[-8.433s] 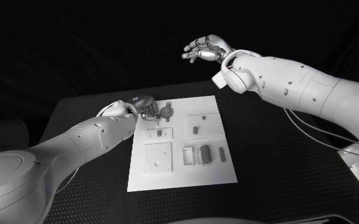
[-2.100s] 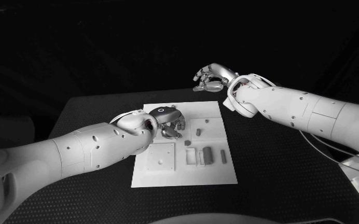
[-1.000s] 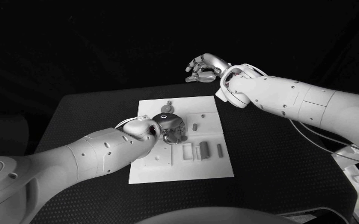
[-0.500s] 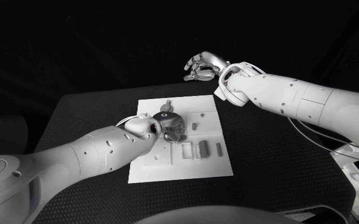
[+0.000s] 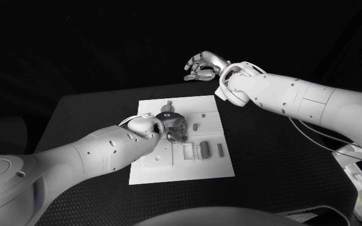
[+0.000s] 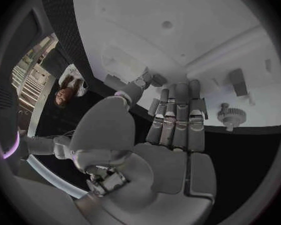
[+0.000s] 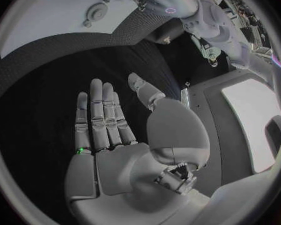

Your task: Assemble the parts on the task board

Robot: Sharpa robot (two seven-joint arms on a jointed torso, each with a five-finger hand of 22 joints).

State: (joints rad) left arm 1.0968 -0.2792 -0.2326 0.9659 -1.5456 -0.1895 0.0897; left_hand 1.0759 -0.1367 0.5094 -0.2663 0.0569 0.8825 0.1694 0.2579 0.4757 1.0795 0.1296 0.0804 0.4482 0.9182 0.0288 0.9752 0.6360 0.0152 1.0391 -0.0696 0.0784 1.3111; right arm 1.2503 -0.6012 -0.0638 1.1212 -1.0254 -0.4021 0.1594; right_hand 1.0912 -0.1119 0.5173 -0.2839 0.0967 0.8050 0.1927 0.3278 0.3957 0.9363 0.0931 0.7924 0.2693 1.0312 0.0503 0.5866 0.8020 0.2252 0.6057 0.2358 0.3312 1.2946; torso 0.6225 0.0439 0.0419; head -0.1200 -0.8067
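Small part (image 6: 158, 79) lying on task board (image 5: 215, 163) mid-plate, thumb and fingertip of left hand (image 5: 172, 126) right by it; firm hold unclear. Risk: part tipping or skidding off its seat. Right hand (image 5: 202, 66) hovering beyond the board, fingers spread, holding nothing.

No words, brand names or numbers can be read anywhere in these views. The one sign is a small white ring on the dark back of the left hand (image 5: 170, 123), seen from the head camera; it may be a printed mark, though the view is too coarse to tell.
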